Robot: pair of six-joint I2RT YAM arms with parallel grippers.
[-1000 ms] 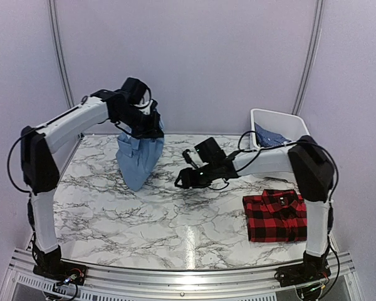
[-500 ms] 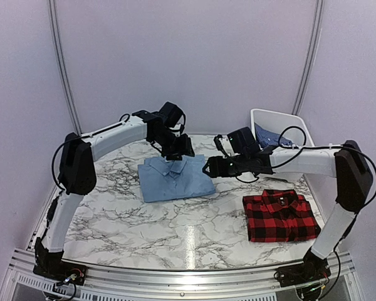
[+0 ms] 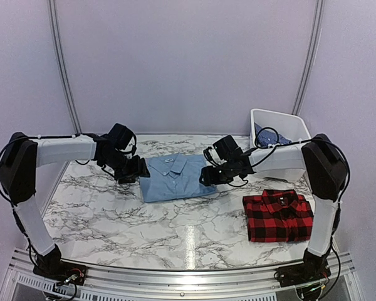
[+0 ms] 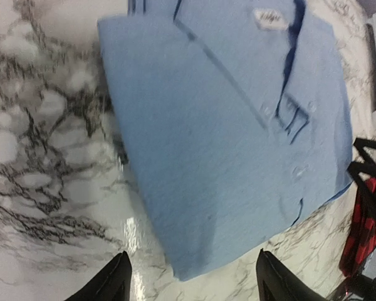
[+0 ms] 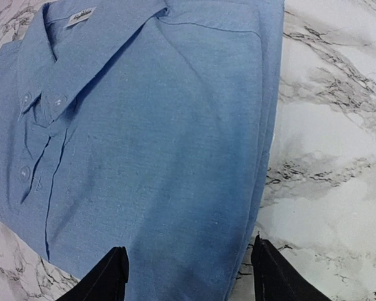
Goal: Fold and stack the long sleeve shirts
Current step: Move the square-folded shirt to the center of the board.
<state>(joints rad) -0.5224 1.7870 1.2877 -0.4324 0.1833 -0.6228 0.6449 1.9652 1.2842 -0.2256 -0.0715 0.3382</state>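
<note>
Top external view: the marble table (image 3: 113, 213) carries both arms reaching inward from the near corners. The left arm runs almost level from its raised elbow toward the middle, and the left gripper (image 3: 138, 170) sits low at the left edge of the light blue shirt (image 3: 175, 177). The right arm stretches leftward from its own elbow, and the right gripper (image 3: 208, 177) sits low at the same shirt's right edge. The two tools flank it, one on each side.

Three shirts show, and one white bin (image 3: 281, 118) at the far right corner. The light blue shirt lies folded flat in mid-table, collar toward the far wall, its longer side running left to right with a slight tilt. The red-and-black plaid shirt (image 3: 279, 215) lies folded near the right edge, well apart from it, collar also toward the far wall. The darker blue shirt (image 3: 271, 137) is bunched inside the bin; its direction cannot be told.

On the wrist views both tools are released – the left gripper's (image 4: 191, 279) fingers (image 4: 113, 282) stand spread over the shirt's (image 4: 225, 125) near corner, gripping nothing, and the right gripper's (image 5: 188, 276) fingers (image 5: 103, 279) stand spread above the cloth (image 5: 144, 125) edge.
</note>
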